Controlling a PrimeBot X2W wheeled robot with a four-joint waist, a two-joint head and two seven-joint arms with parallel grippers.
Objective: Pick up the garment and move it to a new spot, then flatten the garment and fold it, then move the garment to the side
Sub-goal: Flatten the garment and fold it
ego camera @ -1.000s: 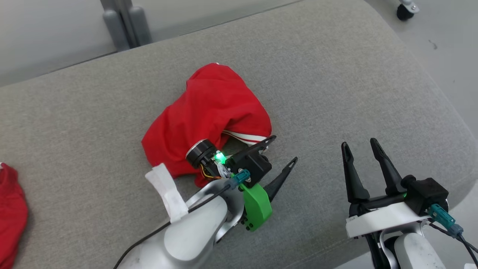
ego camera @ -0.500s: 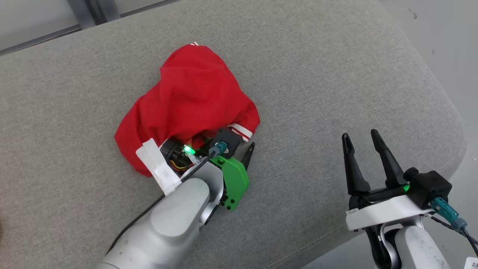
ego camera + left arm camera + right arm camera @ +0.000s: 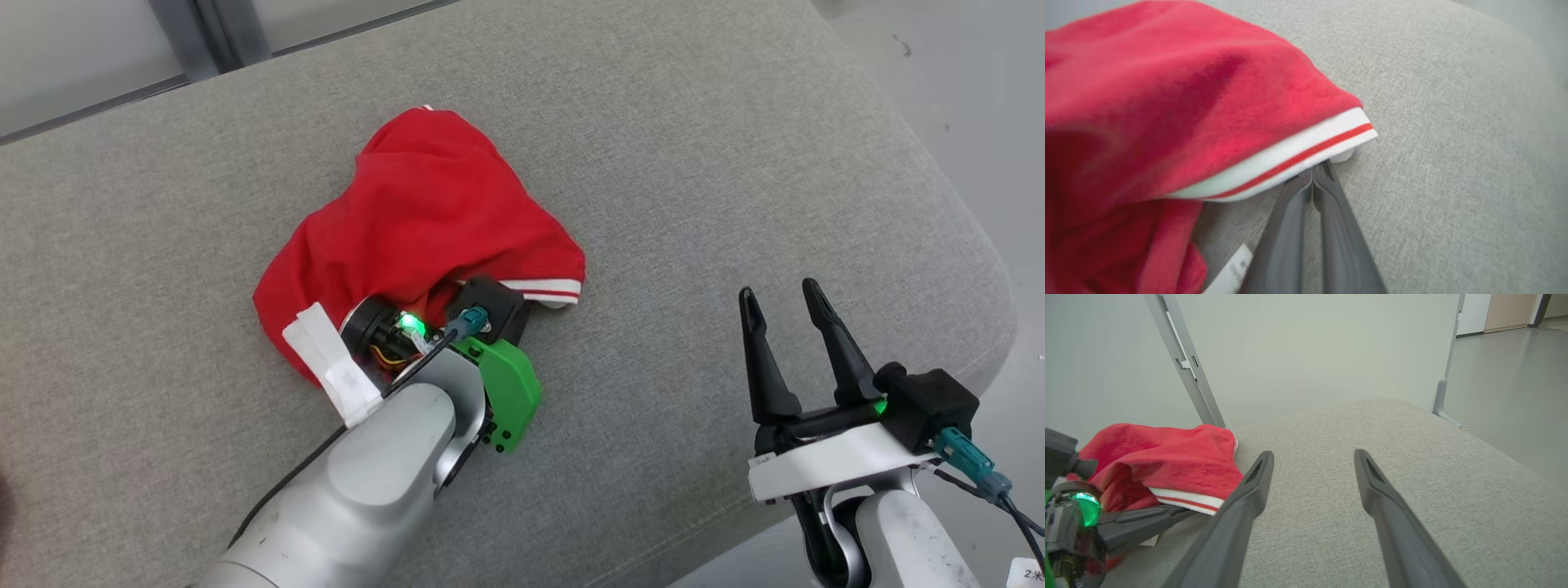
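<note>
Three views, and each gives us something the others hold back. From the head we see the whole red garment (image 3: 424, 220), heaped in a crumpled mound about the middle of the grey cushion (image 3: 694, 163), nearer its far edge than its near one. The left arm's wrist presses against the mound's near side. A green light (image 3: 408, 322) glows on that wrist, a green plastic plate (image 3: 510, 392) sits beside it and a strip of white tape (image 3: 331, 363) sticks out from it. The fingers go in under the cloth.

The left wrist view supplies them: the left claw (image 3: 1318, 171) is closed, its two dark fingers pressed flat together with barely a seam between. The tips run under the white hem with a red stripe (image 3: 1306, 153), touching it. Whether any cloth is pinched between them we cannot tell, since the hem covers them. That view also gives a white label (image 3: 1231, 269) by the fingers.

The right wrist view adds the room: a pale wall, a slanted grey metal post (image 3: 1184, 363) behind the cushion's far edge, and bare floor (image 3: 1506, 375) past its right edge. The right claw (image 3: 778, 290) stands wide and empty, over the near edge close to the near right corner, well apart from the garment
</note>
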